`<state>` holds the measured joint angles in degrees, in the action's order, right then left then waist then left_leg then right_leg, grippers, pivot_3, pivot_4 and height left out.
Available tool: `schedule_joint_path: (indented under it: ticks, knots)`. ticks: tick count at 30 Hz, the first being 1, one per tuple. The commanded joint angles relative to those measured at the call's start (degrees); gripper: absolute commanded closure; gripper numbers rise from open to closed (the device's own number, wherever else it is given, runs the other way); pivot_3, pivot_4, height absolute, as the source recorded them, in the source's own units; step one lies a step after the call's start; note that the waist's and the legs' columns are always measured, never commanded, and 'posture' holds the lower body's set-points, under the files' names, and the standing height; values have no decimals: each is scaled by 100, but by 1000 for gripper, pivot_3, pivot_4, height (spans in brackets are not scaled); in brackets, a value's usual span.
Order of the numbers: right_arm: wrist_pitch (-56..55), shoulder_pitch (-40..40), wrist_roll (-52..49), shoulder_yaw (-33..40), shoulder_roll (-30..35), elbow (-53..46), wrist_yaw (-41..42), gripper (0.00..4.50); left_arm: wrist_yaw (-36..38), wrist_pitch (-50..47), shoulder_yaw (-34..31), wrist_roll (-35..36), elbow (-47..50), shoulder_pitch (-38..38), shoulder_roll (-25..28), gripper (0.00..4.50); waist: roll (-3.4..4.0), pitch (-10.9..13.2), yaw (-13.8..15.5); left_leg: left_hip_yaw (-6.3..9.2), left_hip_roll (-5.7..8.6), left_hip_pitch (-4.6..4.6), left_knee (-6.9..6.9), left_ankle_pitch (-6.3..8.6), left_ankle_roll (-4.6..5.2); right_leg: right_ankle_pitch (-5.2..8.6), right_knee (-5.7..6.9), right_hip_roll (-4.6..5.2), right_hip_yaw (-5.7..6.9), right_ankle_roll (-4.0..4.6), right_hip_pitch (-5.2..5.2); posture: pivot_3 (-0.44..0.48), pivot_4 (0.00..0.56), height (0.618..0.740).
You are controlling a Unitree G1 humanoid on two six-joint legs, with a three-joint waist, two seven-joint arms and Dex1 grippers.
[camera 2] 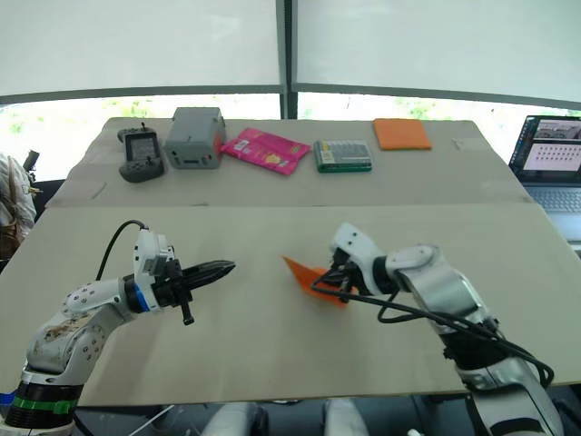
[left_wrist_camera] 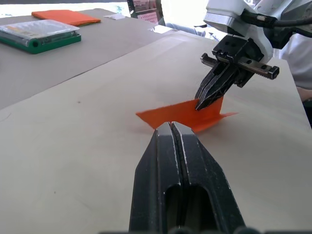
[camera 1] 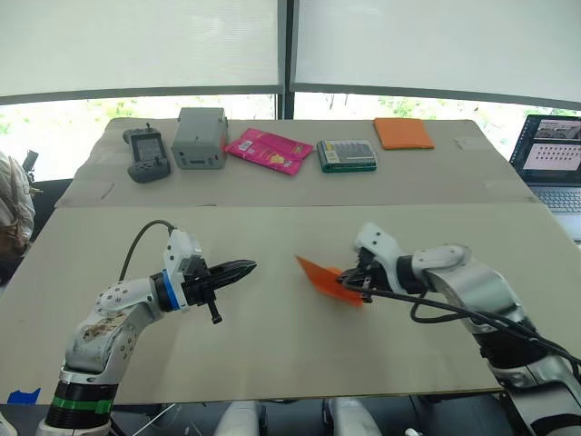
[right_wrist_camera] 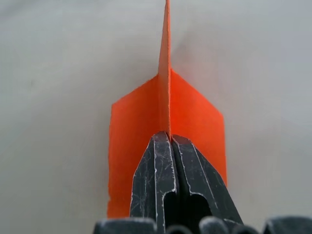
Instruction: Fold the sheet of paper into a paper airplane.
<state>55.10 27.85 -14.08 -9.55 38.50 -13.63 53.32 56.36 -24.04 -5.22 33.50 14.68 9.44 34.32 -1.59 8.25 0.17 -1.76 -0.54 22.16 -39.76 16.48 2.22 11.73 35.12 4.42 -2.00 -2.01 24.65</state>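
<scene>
The bright-orange sheet of paper (camera 1: 320,273) is folded into a pointed wedge, shaped like a paper airplane, and sits near the middle of the near table. Its tip points toward my left arm. In the right wrist view a thin upright fold of the sheet (right_wrist_camera: 131,122) rises between two flat flaps. My right gripper (camera 1: 349,282) is shut on the sheet's rear edge, pinching that fold. My left gripper (camera 1: 247,267) is shut with nothing in it. It hovers level over the table, a short gap left of the sheet's tip.
On the far table lie a thick orange pad (camera 1: 403,133), a green-edged case (camera 1: 347,155), a pink packet (camera 1: 268,150), a grey box (camera 1: 200,136) and a grey handheld controller (camera 1: 145,153). An open laptop (camera 1: 552,154) stands far right. A person (camera 1: 11,213) is at the left edge.
</scene>
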Motion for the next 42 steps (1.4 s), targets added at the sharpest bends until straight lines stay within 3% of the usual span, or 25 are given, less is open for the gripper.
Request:
schedule_joint_path:
  ticks: [1,5,9,17,27,28,39,42]
  knots:
    - [68,-31,-44,1592,303,280,-748,4486,166,28,147,-3,-181,417,0,4500,0,0,10,1,2,0,-2,0,0,0,2,-1,0,0,0,0,150,740]
    - [-224,113,135,2442,400,1304,-1581,4486,258,107,352,-120,-394,632,-52,4500,0,0,39,1,18,-17,-6,-3,-2,-1,-5,-2,0,-2,-27,0,150,740]
    - [-370,305,159,2778,302,1931,-2100,4486,272,157,563,-361,-529,711,-41,4500,0,0,-49,-1,24,-18,-1,-3,-1,-1,-6,-8,-6,-3,-27,0,150,740]
    - [-941,558,363,2370,305,3195,-2235,4486,282,160,599,-404,-516,683,-113,4500,5,3,-118,-2,14,-19,-1,-3,-1,-4,-4,-9,-17,-9,-28,0,150,740]
    - [-1504,589,351,2069,462,3674,-1766,4486,274,148,607,-414,-461,661,-158,4500,6,4,-105,-5,13,-16,-2,-3,0,-7,-9,-6,-23,-17,-27,0,150,740]
    - [-1544,578,355,2077,492,3638,-1740,3882,271,142,602,-406,-459,666,-162,4500,6,4,-104,-5,12,-17,-2,-3,0,-7,-8,-6,-23,-17,-27,0,150,740]
    - [-454,109,-944,3152,644,1209,-1429,52,134,-300,461,-324,-553,768,5,4500,20,12,-86,0,6,-13,-1,-2,1,-7,-8,-9,-19,-18,-26,0,150,740]
    - [-525,-452,-1637,3119,359,-74,-1021,52,-220,-341,397,-495,-536,711,-18,4500,20,12,-98,1,0,-15,-1,-2,1,-7,-6,-12,-20,-19,-26,0,150,740]
